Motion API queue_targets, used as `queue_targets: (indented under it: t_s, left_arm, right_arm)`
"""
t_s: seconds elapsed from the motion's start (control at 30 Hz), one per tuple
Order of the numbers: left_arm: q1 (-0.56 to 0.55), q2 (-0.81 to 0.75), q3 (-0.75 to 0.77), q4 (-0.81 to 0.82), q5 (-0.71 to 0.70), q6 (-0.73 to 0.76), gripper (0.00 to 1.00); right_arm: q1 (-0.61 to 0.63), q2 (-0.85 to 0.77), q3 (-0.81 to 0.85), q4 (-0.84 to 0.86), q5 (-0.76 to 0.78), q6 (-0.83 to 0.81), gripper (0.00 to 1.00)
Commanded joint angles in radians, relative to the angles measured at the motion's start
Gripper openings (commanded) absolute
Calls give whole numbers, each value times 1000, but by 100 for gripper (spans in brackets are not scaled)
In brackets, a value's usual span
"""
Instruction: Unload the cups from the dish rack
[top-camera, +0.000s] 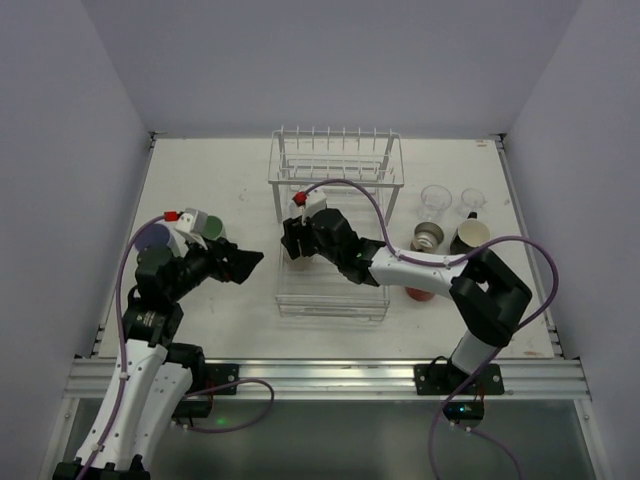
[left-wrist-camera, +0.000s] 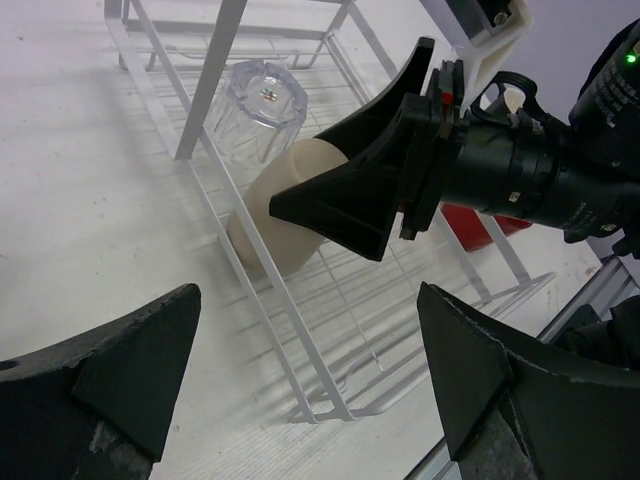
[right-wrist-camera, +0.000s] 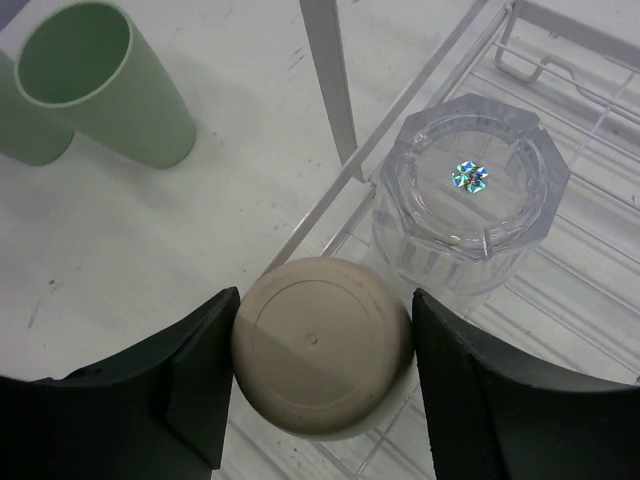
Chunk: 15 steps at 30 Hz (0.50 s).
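Observation:
The white wire dish rack (top-camera: 335, 180) stands mid-table. A tan cup (right-wrist-camera: 320, 345) stands upside down in its near left corner, next to an upside-down clear cup (right-wrist-camera: 468, 195). My right gripper (right-wrist-camera: 325, 330) reaches into the rack (top-camera: 296, 240), and both fingers press the tan cup's sides. From the left wrist view the tan cup (left-wrist-camera: 275, 215) and clear cup (left-wrist-camera: 262, 100) show behind a right finger (left-wrist-camera: 350, 190). My left gripper (left-wrist-camera: 310, 300) (top-camera: 245, 262) is open and empty, just left of the rack.
A lavender cup (top-camera: 152, 237) and green cups (top-camera: 208, 225) stand at the left. Two clear cups (top-camera: 435, 200), a tan-lined dark cup (top-camera: 470, 235), another cup (top-camera: 427, 238) and a red cup (top-camera: 420, 293) stand right of the rack. Walls enclose the table.

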Motion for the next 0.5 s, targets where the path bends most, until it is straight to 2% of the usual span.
queue_targets:
  t_s: [0.0, 0.07, 0.17, 0.33, 0.47]
  left_arm:
    - [-5, 7, -10, 36, 19, -15, 93]
    - [-5, 13, -16, 33, 39, -32, 91]
    - [-5, 24, -28, 33, 85, -68, 88]
    - [-5, 52, -62, 82, 192, -162, 84]
    - [-5, 36, -82, 250, 258, -289, 75]
  right_arm:
    - [20, -41, -12, 108, 46, 4, 56]
    - [40, -95, -58, 138, 62, 7, 38]
    - [73, -165, -115, 150, 106, 13, 31]
    - [82, -380, -220, 193, 93, 102, 24]
    - [80, -483, -276, 269, -5, 290, 20]
